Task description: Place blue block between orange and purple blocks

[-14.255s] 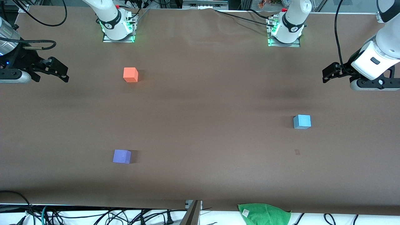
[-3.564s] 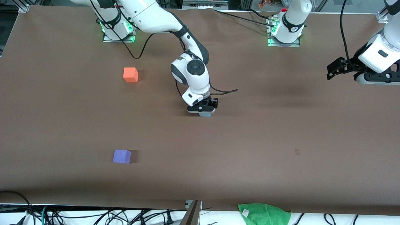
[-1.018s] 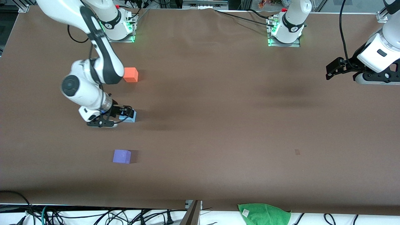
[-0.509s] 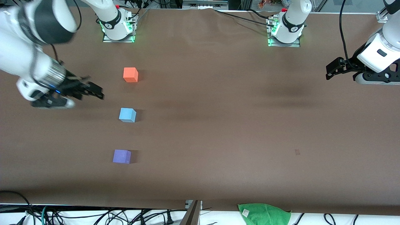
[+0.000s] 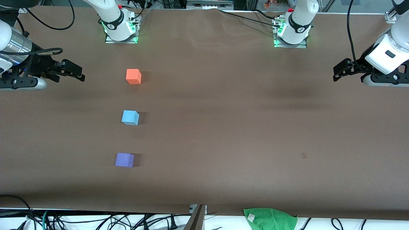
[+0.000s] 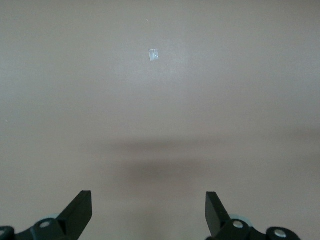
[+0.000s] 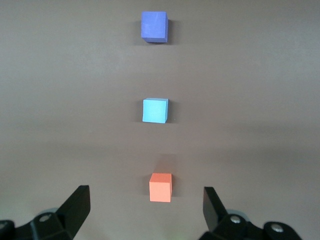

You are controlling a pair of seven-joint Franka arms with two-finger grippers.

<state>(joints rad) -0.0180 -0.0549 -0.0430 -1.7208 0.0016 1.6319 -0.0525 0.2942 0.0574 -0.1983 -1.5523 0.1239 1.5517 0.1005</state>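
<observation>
Brown worktop shows the blue block already between orange block and purple block; both grippers, left and right, hang with jaws released, nothing left.

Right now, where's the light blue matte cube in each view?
Front view: light blue matte cube on the brown table, between the orange cube and the purple cube.
Right wrist view: middle of the picture.
Left wrist view: not in it.
Shared landmark: orange cube.
</observation>
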